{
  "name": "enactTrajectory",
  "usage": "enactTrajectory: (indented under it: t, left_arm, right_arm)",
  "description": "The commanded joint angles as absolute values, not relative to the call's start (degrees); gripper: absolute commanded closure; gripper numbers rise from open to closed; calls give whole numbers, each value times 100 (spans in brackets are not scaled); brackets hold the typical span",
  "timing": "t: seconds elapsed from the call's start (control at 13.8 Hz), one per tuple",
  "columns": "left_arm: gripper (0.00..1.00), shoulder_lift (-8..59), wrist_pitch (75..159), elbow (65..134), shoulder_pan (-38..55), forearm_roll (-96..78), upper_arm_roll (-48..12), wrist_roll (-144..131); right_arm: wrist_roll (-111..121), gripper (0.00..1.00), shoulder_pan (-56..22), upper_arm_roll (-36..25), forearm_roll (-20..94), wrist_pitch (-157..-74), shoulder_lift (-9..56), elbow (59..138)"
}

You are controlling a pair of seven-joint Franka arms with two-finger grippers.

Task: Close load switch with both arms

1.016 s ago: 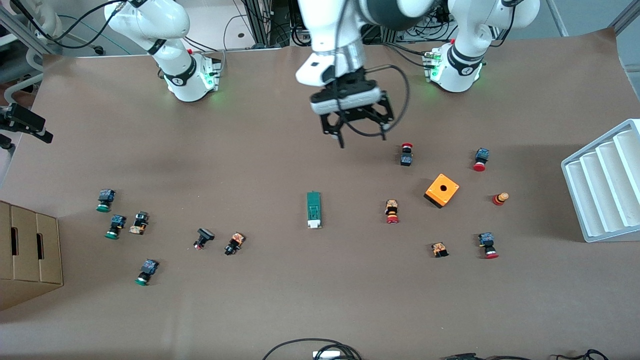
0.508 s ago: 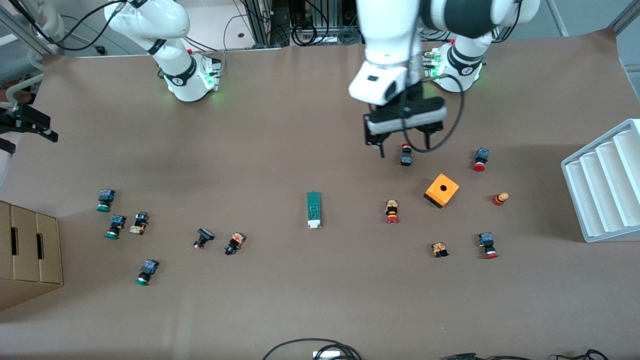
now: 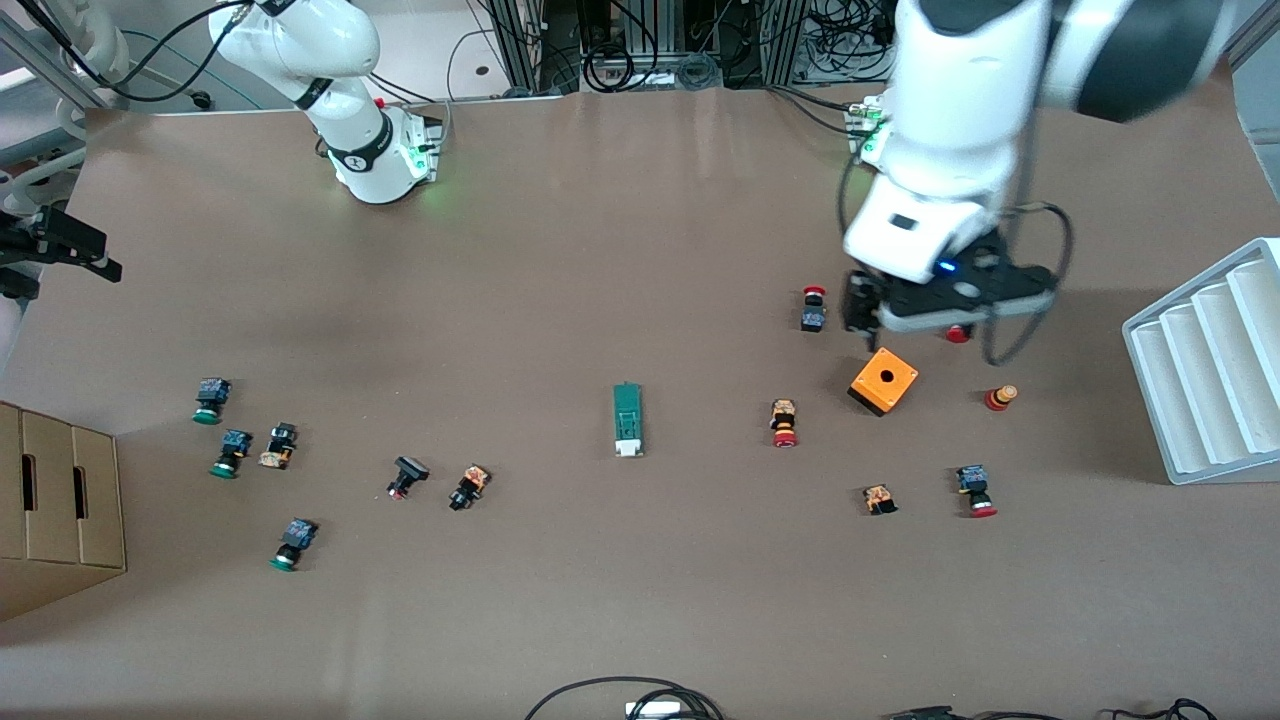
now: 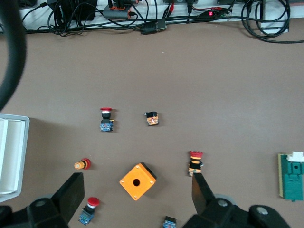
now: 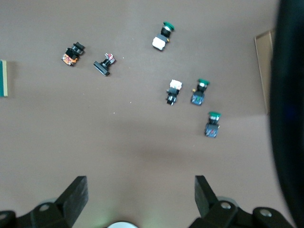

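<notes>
The switch [image 3: 628, 420] lay flat near the middle of the counter [image 3: 620, 600], its white block at the end nearer the front camera and its green bar pointing toward the bases, well apart from every other part. It looked like a light, stiff plastic piece, smooth enough to skid on the counter if pushed from one end only; a fair guess is that one arm should pinch the green body across its narrow sides while the other works the white block. The orange box [image 3: 884, 381] sat toward the left arm's end, farther from the camera than the switch. The left gripper [image 4: 135, 204] hung high over the counter near that box, fingers [image 4: 71, 199] spread wide and holding nothing. The right gripper [image 5: 137, 202] hung high over the right arm's end, fingers [image 5: 76, 194] likewise wide and empty; in the front view it was cut off at the edge. Whether the switch stood open or closed was too small to tell, and the left wrist view caught nearly all of it, the right one only its edge.
</notes>
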State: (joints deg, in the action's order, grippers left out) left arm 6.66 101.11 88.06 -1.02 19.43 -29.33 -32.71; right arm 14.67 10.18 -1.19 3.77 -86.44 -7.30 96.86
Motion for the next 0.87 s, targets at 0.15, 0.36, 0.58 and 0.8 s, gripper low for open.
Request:
enactTrajectory:
  t: [0.15, 0.36, 0.58, 0.8]
  left_arm:
    - [0, 580, 10090, 8728, -202, 1679, -2400, -2400]
    - [0, 676, 10090, 8675, -439, 1452, -2338, -2399]
    - [0, 677, 10081, 8675, -466, 1161, -1952, -2391]
    - [0, 703, 10055, 8684, -466, 818, -1548, -2295]
  right_arm:
    - [739, 0, 757, -88, 343, -8324, -764, 9642]
    - [572, 0, 441, -27, 264, -8200, -844, 9659]
    - [422, 0, 325, -26, 255, -8174, -888, 9720]
    - [413, 0, 343, -35, 246, -8217, -966, 9869]
